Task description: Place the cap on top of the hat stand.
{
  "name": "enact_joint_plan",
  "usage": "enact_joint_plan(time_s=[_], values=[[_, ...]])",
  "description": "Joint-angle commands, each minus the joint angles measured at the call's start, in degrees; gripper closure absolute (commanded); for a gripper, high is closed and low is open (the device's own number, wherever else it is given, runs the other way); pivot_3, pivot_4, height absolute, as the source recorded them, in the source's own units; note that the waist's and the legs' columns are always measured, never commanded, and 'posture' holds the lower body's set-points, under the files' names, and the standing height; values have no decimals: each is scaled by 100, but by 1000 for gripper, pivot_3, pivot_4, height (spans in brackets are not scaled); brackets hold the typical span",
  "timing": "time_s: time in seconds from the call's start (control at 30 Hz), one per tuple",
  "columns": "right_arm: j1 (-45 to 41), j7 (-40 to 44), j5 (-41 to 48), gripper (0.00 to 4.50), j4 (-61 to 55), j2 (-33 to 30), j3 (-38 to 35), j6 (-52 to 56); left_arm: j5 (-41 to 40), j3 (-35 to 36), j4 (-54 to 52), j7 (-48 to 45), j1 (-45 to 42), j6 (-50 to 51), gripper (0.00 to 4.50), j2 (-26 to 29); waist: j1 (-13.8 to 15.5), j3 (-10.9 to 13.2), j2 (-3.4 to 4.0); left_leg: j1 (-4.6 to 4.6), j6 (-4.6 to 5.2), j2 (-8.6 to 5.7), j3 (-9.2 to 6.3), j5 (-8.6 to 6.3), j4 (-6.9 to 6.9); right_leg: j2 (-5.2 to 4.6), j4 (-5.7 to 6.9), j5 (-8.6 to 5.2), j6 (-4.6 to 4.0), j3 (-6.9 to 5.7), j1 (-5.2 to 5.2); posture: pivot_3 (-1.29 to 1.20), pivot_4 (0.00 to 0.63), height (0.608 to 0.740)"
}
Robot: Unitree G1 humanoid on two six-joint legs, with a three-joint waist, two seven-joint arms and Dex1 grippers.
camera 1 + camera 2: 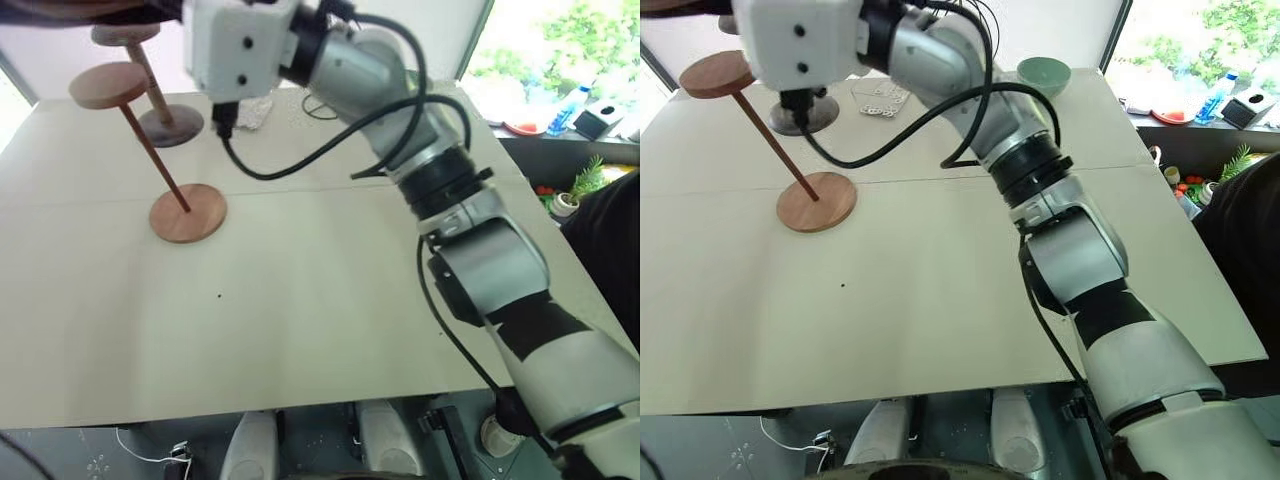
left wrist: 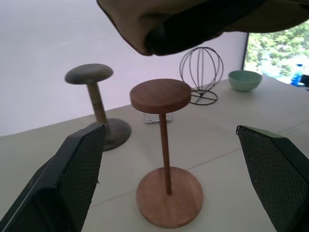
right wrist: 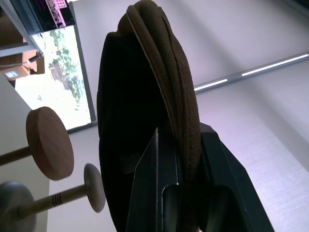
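1. Right tool (image 3: 186, 193) pinches the brown cap (image 3: 145, 96) by its edge; cap hangs in the air above the hat stand (image 2: 161, 96).
2. Left tool (image 2: 169, 183) spread wide, nothing between its fingers, facing the stand.
3. Hat stand upright on the bench (image 1: 300, 300), at about 10 o'clock.
4. Darker domed stand (image 2: 91, 77) just beyond it; wire head form (image 2: 201, 72) and green bowl (image 1: 1044, 72) farther back.
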Motion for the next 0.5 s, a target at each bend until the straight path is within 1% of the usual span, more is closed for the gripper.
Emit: enact_joint_plan(time_s=[0.03,0.13,0.27,0.33,0.4,0.5], values=[[-331,-35,186,4492,310,256,-30,-228,33,648,-199,45,127,97,0,70,-10,-1,-2,0,-5,0,-1,3,-1,1,1,0,0,-1,0,0,150,740],[-449,-155,34,4492,855,497,50,-274,-32,819,-257,166,177,202,0,40,-25,0,0,3,-6,2,-4,3,-5,4,7,1,1,-1,-2,0,150,740],[-658,-404,-180,4492,1519,700,159,-231,-138,802,-317,290,148,288,0,45,-34,1,1,3,-6,6,-4,3,-10,7,9,1,1,-1,-7,0,150,740],[-737,-560,-304,4492,1836,839,236,-98,-163,693,-304,328,133,275,0,81,-31,0,1,3,-6,6,-5,3,-13,7,8,1,1,-2,-8,0,150,740],[-706,-766,-614,4492,2050,956,470,28,-205,506,-219,406,42,228,0,124,-32,0,0,3,-6,6,-5,3,-15,7,8,1,1,-2,-9,0,150,740],[-487,-717,-737,4492,2078,1022,643,52,-216,315,-149,451,-17,144,0,116,-33,0,0,2,-6,6,-5,3,-16,7,9,-1,-2,-2,-11,0,150,740]])
